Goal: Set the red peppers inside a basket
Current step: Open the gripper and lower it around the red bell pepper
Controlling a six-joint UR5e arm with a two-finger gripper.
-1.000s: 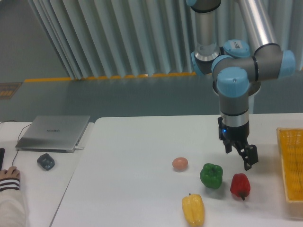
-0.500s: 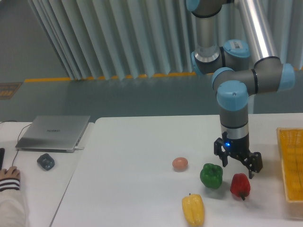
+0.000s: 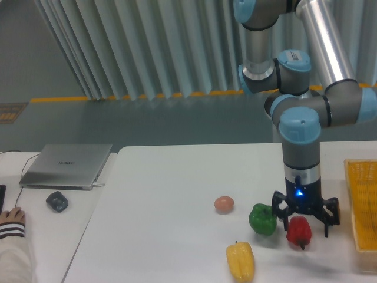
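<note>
The red pepper (image 3: 298,232) lies on the white table right of centre, glossy, with a short dark stem at its lower right. My gripper (image 3: 306,219) hangs straight over it, open, its two fingers spread well above the pepper; one fingertip (image 3: 327,228) sits to the pepper's right, clear of it. The yellow-orange mesh basket (image 3: 360,206) stands at the table's right edge, partly cut off by the frame, a short way right of the gripper.
A green bell pepper (image 3: 263,219) sits just left of the red one. A yellow pepper (image 3: 241,262) lies in front, an egg-like object (image 3: 224,204) further left. A laptop (image 3: 68,165), small dark object (image 3: 57,201) and a person's hand (image 3: 12,218) are far left.
The arm has swung right and lowered. The gripper, tilted and above-left of the red pepper before, is still tilted, with its fingers well above the pepper. The peppers have not moved.
</note>
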